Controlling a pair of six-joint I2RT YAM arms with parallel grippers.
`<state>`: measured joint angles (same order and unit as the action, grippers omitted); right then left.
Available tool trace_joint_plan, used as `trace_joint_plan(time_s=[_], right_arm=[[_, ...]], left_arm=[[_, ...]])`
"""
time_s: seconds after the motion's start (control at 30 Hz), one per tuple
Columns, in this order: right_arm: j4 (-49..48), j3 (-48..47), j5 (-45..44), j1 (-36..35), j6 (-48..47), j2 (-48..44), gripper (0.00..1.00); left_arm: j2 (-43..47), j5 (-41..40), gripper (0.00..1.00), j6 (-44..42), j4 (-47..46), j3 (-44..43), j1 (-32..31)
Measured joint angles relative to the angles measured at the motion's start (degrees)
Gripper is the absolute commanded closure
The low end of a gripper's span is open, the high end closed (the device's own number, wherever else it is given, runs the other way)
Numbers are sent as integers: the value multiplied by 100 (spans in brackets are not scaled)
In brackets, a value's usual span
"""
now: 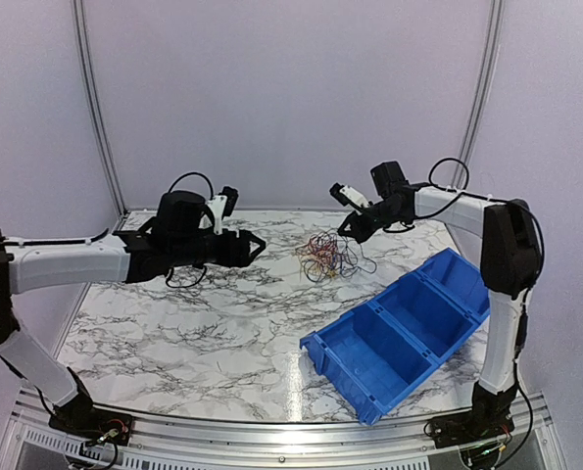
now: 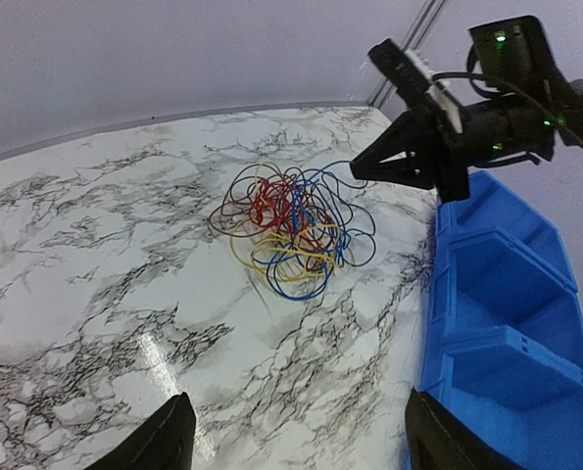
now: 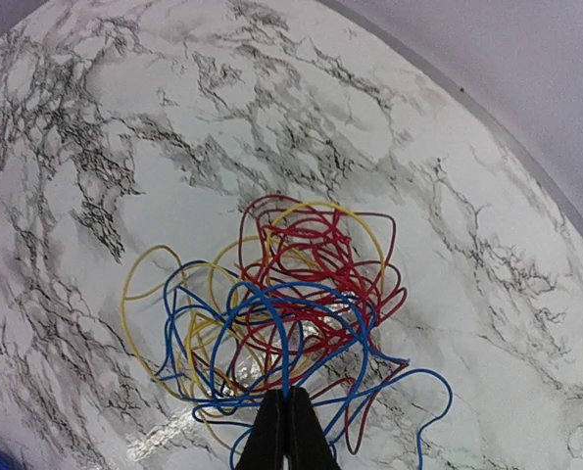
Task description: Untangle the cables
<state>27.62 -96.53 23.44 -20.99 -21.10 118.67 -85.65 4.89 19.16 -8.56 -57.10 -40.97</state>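
Note:
The cables [image 1: 328, 256] lie as one tangled heap of thin red, yellow, blue and dark maroon loops on the marble table, toward the back middle. The heap [image 2: 296, 230] shows ahead in the left wrist view, and the cables [image 3: 291, 304] fill the right wrist view. My right gripper [image 3: 287, 394] is shut on a blue cable loop [image 3: 283, 343] at the heap's near edge; from above the right gripper [image 1: 348, 227] sits at the heap's right side. My left gripper [image 1: 257, 247] is open, held above the table left of the heap; its fingertips [image 2: 169, 431] are well short of the cables.
A blue bin [image 1: 399, 333] with three compartments stands at the front right, its rim [image 2: 433, 294] close to the right of the heap. Grey walls close in the table's back edge.

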Motion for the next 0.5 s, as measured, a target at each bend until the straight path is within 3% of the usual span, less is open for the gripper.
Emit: trace_joint_plan(time_s=[0.23, 0.5], right_arm=[[-15, 151, 361, 0, 107, -1029, 100], [57, 155, 682, 0, 219, -1285, 100]], left_arm=[[-1843, -920, 24, 638, -450, -1530, -584], [-3598, -1141, 26, 1047, -809, -3220, -892]])
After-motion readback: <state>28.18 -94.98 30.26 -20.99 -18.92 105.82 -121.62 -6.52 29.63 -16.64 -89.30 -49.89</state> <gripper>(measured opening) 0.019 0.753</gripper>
